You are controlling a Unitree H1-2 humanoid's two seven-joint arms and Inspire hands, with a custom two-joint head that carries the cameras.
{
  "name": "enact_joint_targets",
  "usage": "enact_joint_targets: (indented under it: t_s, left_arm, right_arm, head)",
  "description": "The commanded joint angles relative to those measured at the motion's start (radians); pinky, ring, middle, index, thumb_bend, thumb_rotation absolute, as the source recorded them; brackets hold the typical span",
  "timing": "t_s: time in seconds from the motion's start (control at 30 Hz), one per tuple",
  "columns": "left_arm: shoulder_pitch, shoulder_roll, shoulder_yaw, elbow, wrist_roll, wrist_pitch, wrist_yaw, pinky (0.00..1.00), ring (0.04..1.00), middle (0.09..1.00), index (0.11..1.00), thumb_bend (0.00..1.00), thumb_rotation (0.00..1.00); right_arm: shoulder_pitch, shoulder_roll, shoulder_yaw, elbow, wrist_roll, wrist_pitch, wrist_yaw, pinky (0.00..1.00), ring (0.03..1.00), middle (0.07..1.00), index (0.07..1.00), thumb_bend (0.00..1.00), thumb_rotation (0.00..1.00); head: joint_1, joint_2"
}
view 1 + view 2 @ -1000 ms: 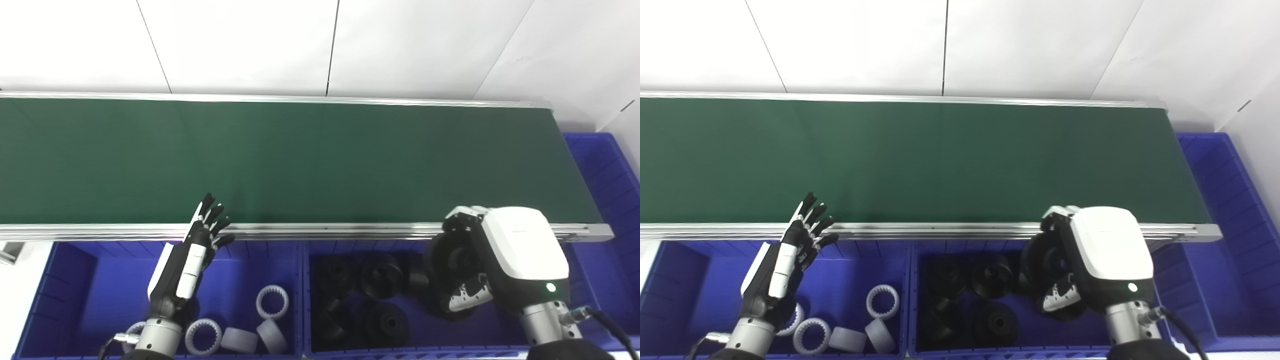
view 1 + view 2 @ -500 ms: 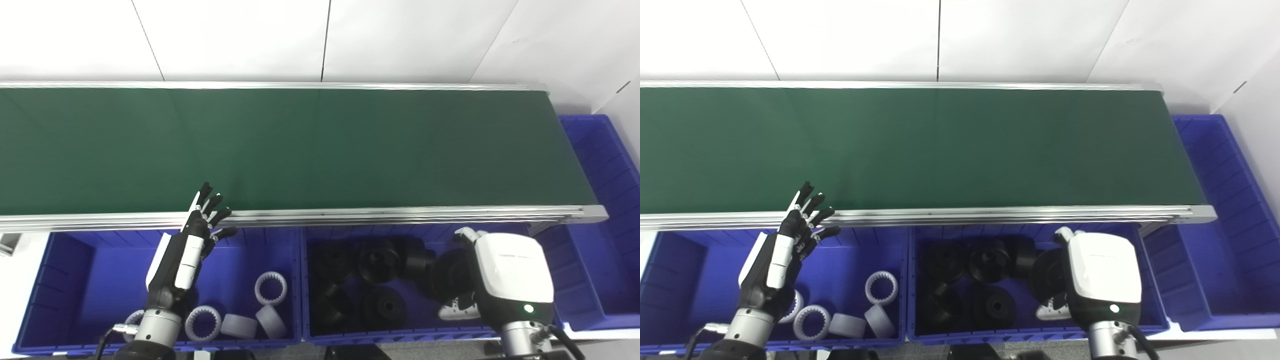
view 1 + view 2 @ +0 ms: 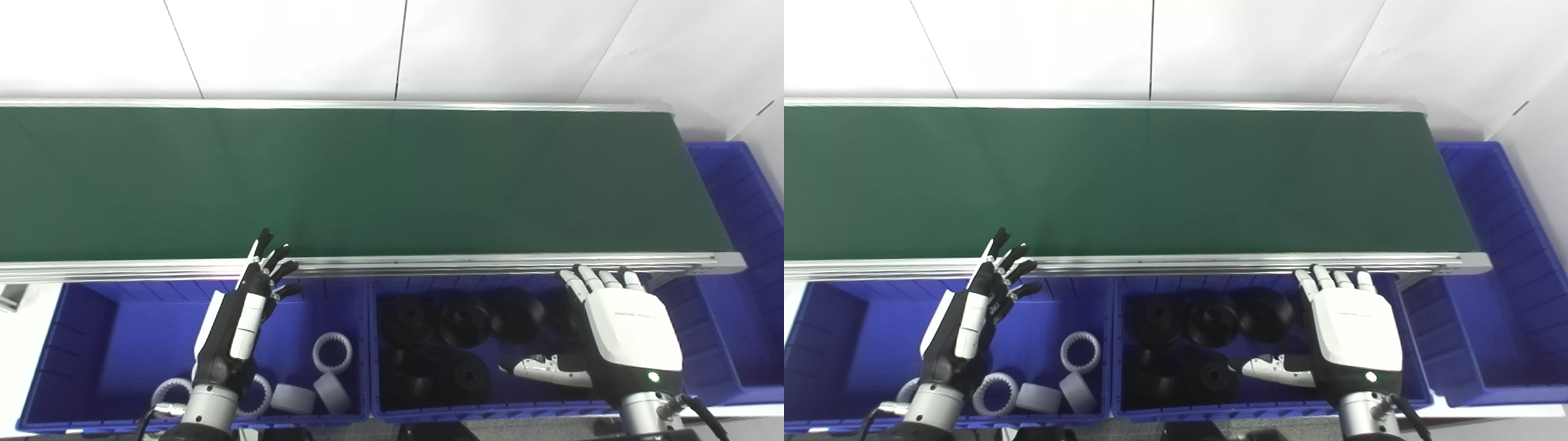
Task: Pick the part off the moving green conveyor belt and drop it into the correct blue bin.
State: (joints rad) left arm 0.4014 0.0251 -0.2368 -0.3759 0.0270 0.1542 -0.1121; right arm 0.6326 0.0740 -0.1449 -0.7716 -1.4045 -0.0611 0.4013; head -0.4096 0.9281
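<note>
The green conveyor belt (image 3: 367, 184) carries no part that I can see. My right hand (image 3: 625, 324) is open and empty, palm down, over the right end of the middle blue bin (image 3: 376, 355), which holds several black round parts (image 3: 459, 315). My left hand (image 3: 251, 306) is open and empty, fingers spread, over the left blue bin (image 3: 104, 343), with its fingertips at the belt's near rail. That bin holds several white toothed rings (image 3: 334, 352).
The belt's silver near rail (image 3: 429, 264) runs just above both bins. A third blue bin (image 3: 741, 257) stands at the belt's right end. A white wall lies behind the belt.
My right hand carried a black part from the belt's near rail down over the middle bin, then opened and let it go among the black parts. The camera shifted slightly. The left hand barely moved.
</note>
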Motion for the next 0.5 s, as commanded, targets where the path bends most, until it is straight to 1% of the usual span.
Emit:
enact_joint_targets:
  t_s: [0.0,0.03,0.07,0.1,0.13,0.17,0.2,0.23,0.27,0.3,0.33,0.37,0.4,0.43,0.47]
  left_arm:
    - [0.005,-0.007,0.002,-0.032,0.005,-0.027,0.009,0.80,0.897,0.947,1.000,0.77,0.96]
    - [0.007,-0.010,0.005,-0.027,0.004,-0.034,0.011,0.82,0.901,0.951,1.000,0.77,0.96]
    - [0.008,-0.013,0.006,-0.023,0.004,-0.039,0.013,0.84,0.913,0.961,1.000,0.78,0.96]
    - [0.008,-0.015,0.006,-0.016,0.005,-0.052,0.016,0.86,0.919,0.967,1.000,0.78,0.96]
    - [0.009,-0.017,0.006,-0.011,0.007,-0.062,0.018,0.87,0.933,0.977,1.000,0.76,0.97]
    - [0.009,-0.019,0.005,0.001,0.016,-0.092,0.023,0.88,0.939,0.981,1.000,0.76,0.97]
    - [0.010,-0.021,0.003,0.010,0.022,-0.114,0.027,0.92,0.963,0.990,1.000,0.76,0.97]
    - [0.010,-0.021,0.000,0.020,0.031,-0.141,0.031,0.94,0.976,0.995,1.000,0.76,0.98]
    - [0.010,-0.020,-0.003,0.029,0.045,-0.166,0.038,0.96,0.989,0.998,1.000,0.76,0.98]
    - [0.013,-0.020,-0.008,0.038,0.070,-0.188,0.049,0.97,0.995,0.999,1.000,0.75,0.99]
    - [0.014,-0.019,-0.011,0.044,0.096,-0.208,0.061,0.98,0.995,1.000,1.000,0.74,0.99]
    - [0.017,-0.019,-0.015,0.051,0.118,-0.227,0.071,0.99,0.995,1.000,1.000,0.73,1.00]
    - [0.018,-0.019,-0.018,0.058,0.133,-0.242,0.080,0.99,0.996,1.000,1.000,0.72,1.00]
    - [0.020,-0.020,-0.022,0.066,0.151,-0.259,0.089,1.00,0.999,1.000,1.000,0.71,1.00]
    - [0.022,-0.021,-0.024,0.072,0.166,-0.271,0.099,1.00,1.000,1.000,1.000,0.71,1.00]
  right_arm:
    - [-0.011,0.001,0.013,-0.021,0.138,-0.004,-0.093,0.76,0.823,0.844,0.820,1.00,0.91]
    - [-0.017,0.009,0.022,-0.011,0.241,-0.004,-0.116,0.73,0.808,0.834,0.812,0.99,0.90]
    - [-0.021,0.013,0.029,-0.003,0.315,-0.003,-0.133,0.69,0.789,0.822,0.805,0.94,0.92]
    - [-0.026,0.027,0.040,0.006,0.393,-0.001,-0.151,0.67,0.779,0.815,0.801,0.92,0.93]
    - [-0.028,0.034,0.047,0.014,0.445,0.000,-0.165,0.65,0.767,0.806,0.792,0.88,0.96]
    - [-0.027,0.067,0.067,0.030,0.569,0.005,-0.185,0.65,0.763,0.802,0.789,0.87,0.97]
    - [-0.025,0.089,0.082,0.043,0.660,0.008,-0.200,0.67,0.770,0.802,0.790,0.85,0.98]
    - [-0.021,0.113,0.095,0.061,0.764,0.004,-0.215,0.68,0.773,0.802,0.791,0.83,0.98]
    - [-0.015,0.140,0.110,0.093,0.884,-0.014,-0.234,0.70,0.780,0.808,0.796,0.81,0.97]
    - [-0.007,0.164,0.123,0.130,0.987,-0.043,-0.251,0.71,0.789,0.813,0.803,0.78,0.95]
    - [-0.001,0.198,0.134,0.175,1.096,-0.072,-0.267,0.73,0.798,0.816,0.809,0.75,0.94]
    - [0.005,0.224,0.141,0.216,1.178,-0.099,-0.280,0.74,0.802,0.816,0.808,0.75,0.93]
    - [0.009,0.246,0.146,0.258,1.236,-0.130,-0.292,0.75,0.802,0.815,0.807,0.75,0.92]
    - [0.010,0.258,0.148,0.311,1.276,-0.174,-0.304,0.77,0.805,0.820,0.816,0.76,0.93]
    - [0.007,0.261,0.147,0.362,1.297,-0.218,-0.316,0.78,0.810,0.826,0.832,0.76,0.95]
  head:
    - [0.031,-0.011]
    - [0.057,-0.022]
    - [0.065,-0.026]
    - [0.085,-0.034]
    - [0.095,-0.038]
    - [0.129,-0.052]
    - [0.135,-0.054]
    - [0.158,-0.064]
    - [0.169,-0.070]
    - [0.200,-0.089]
    - [0.200,-0.089]
    - [0.224,-0.106]
    - [0.227,-0.108]
    - [0.241,-0.123]
    - [0.243,-0.125]
